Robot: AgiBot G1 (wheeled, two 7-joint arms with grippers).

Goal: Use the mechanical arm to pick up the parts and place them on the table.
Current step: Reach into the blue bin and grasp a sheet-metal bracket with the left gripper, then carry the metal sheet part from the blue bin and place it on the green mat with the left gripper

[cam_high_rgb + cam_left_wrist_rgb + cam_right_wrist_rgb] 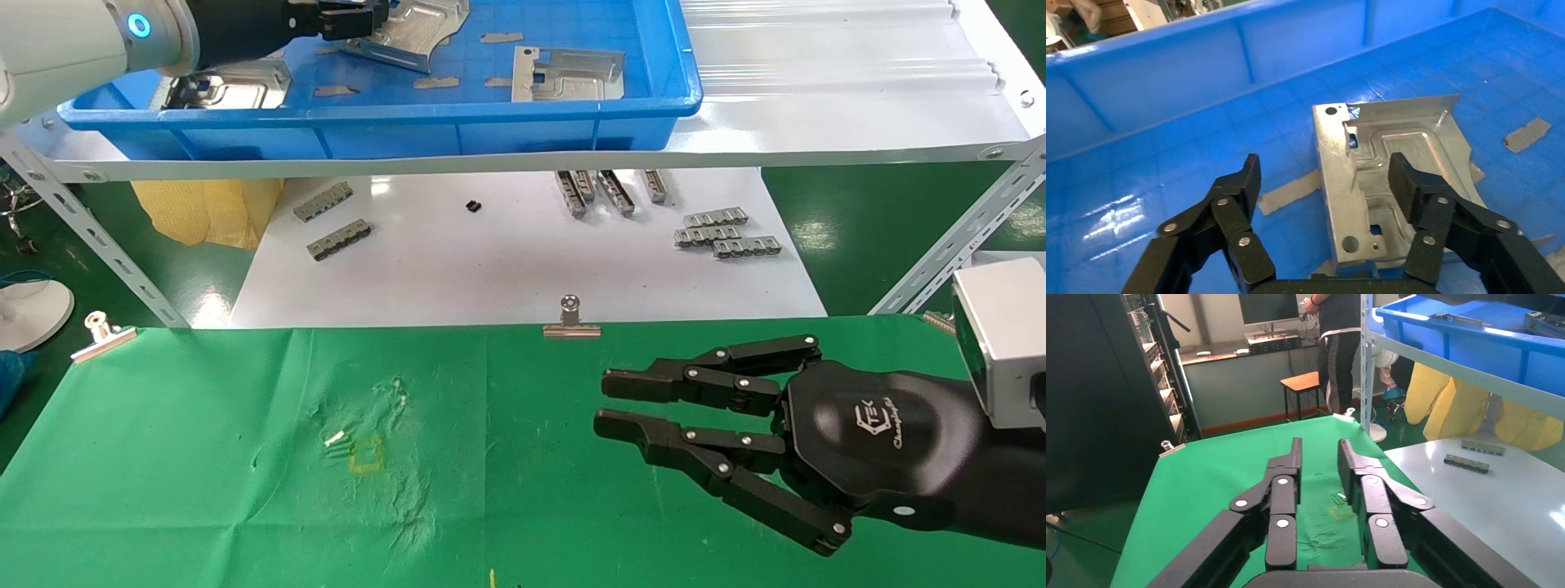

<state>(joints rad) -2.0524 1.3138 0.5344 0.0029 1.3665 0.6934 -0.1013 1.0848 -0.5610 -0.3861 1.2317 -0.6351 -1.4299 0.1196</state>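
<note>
1. Left end effector hangs inside the blue tray, fingers spread wide, one pad above a silver part lying on the tray floor.
2. Two more parts lie nearby in the tray.
3. Right end effector hovers over the green surface, fingers slightly apart, empty.

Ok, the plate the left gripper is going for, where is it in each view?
Head view: part in the blue tray, top centre, at the left gripper.
Left wrist view: centre, between the open fingers.
Right wrist view: not identifiable.
Shared landmark: the blue tray.
</note>
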